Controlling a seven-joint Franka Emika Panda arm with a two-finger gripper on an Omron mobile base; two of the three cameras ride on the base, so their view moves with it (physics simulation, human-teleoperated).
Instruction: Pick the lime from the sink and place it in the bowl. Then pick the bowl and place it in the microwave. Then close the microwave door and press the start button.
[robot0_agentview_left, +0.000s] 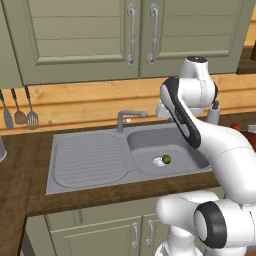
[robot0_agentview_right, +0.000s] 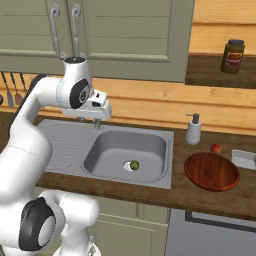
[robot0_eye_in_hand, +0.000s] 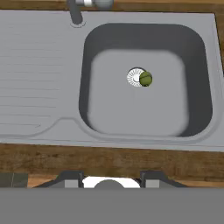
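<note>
One lime (robot0_eye_in_hand: 145, 79) lay in the sink (robot0_eye_in_hand: 43, 87) basin, touching the right edge of the drain (robot0_eye_in_hand: 135, 77). We saw the hand (robot0_eye_in_hand: 111, 177) held high above the sink's near rim, its fingers (robot0_eye_in_hand: 72, 178) apart and holding nothing. On the surface (robot0_agentview_right: 200, 197) right of the sink sat the bowl (robot0_agentview_right: 211, 171), with a soap bottle (robot0_agentview_right: 193, 129) behind it.

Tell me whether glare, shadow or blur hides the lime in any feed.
No glare on it anywhere. Hand view: the lime is sharp beside the drain, with the sink walls evenly shaded. Left base view: lime slightly soft but distinct. Right base view: lime small, clearly visible.
</note>
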